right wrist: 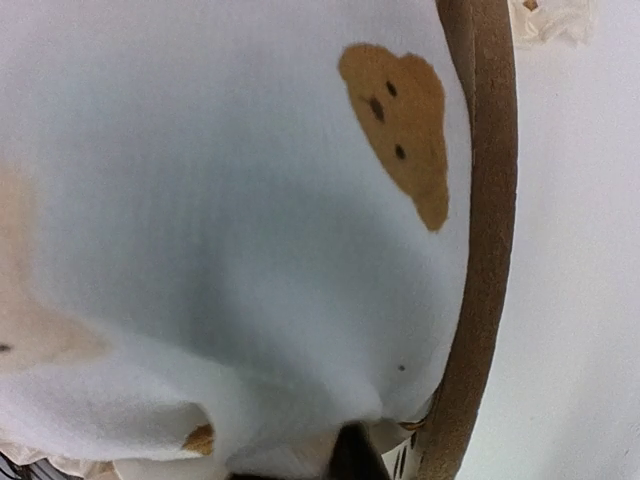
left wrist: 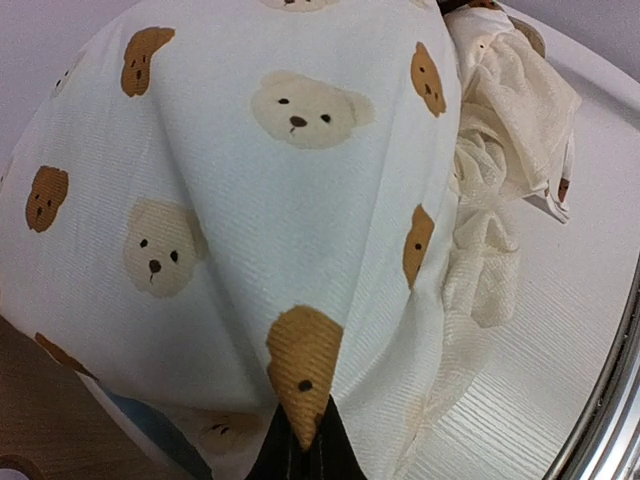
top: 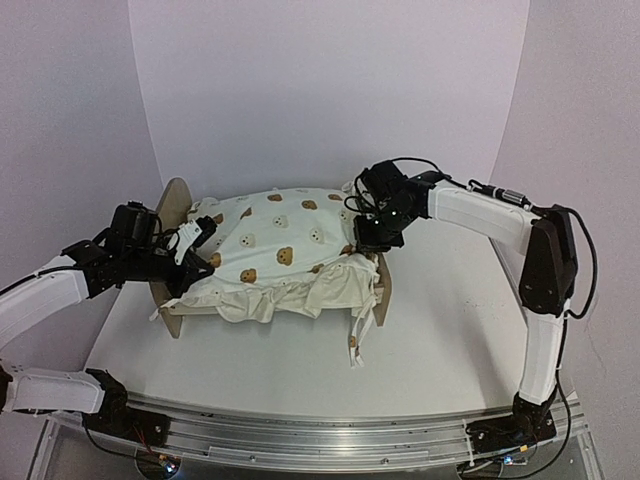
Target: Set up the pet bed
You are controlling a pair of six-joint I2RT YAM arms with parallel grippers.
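Cream duvet, overhead view: the bear-print duvet (top: 280,240) lies heaped on the pet bed (top: 176,205), humped in the middle, not flat, its frill (top: 300,295) spilling over the near rail
Pet bed, overhead view: it stands mid-worktop (top: 450,340), long side towards the arms, with a rounded end board at each end; a tie string (top: 356,335) dangles off the near right corner onto the worktop
Left claw, overhead view: the left claw (top: 203,245) sits at the duvet's left end, just beside the left end board
Right claw, overhead view: the right claw (top: 372,238) sits at the duvet's right edge by the other end board; one arm at each end looks like a hold meant to stretch the cover lengthwise and square it on the frame
Grip, left wrist view: the tips are together, clamped on a fold of duvet with a brown bear face pinched right at them; creases fan out from the pinch, so the cloth seems held under pull
Surroundings, left wrist view: a sliver of blue base (left wrist: 150,425) shows under the cloth edge, with the frill hanging at the right over the worktop
Grip, right wrist view: only a dark fingertip (right wrist: 347,455) shows among bunched cloth; clamped or merely touching, I cannot tell
Surroundings, right wrist view: blurred duvet fills the view, lying inside the curved wooden end board (right wrist: 490,200)
Stage, judged: the cover is on the bed but rumpled, and the spreading is not yet done
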